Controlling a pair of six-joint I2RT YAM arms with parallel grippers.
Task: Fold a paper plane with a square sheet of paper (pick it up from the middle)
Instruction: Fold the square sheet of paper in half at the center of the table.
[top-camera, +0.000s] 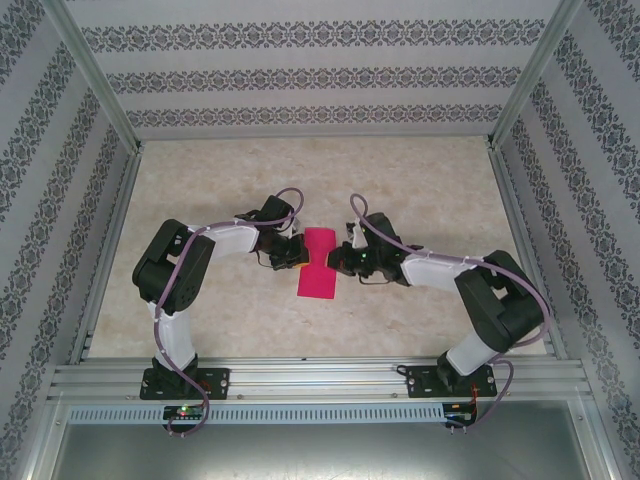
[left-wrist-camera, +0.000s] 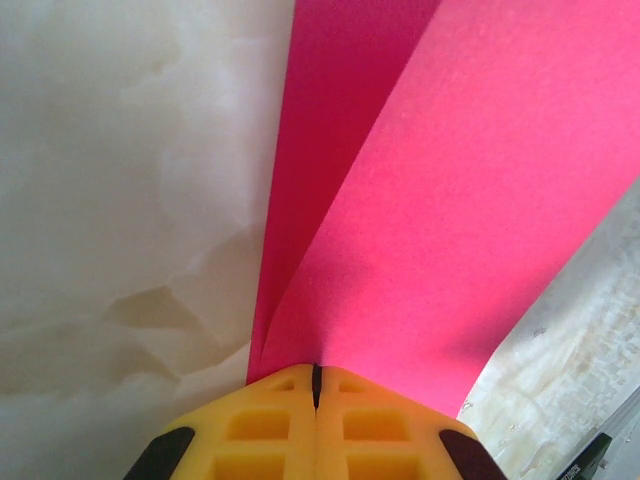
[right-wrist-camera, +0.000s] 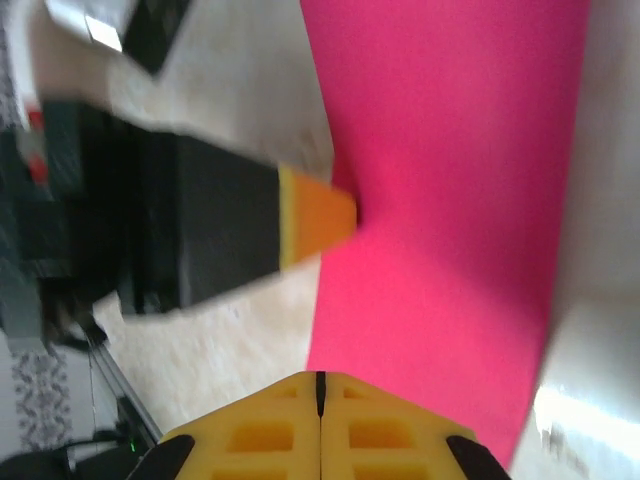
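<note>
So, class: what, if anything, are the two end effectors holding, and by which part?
The paper. The left end effector pinches the middle of its left edge, and the right end effector is shut above it, holding nothing.

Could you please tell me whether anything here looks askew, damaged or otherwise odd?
The square sheet of paper is not flat: its outline narrows at mid-length, where the left gripper, shut, pinches the left edge. From the left wrist it rises in two diverging flaps from the pinch. No tear shows.
</note>
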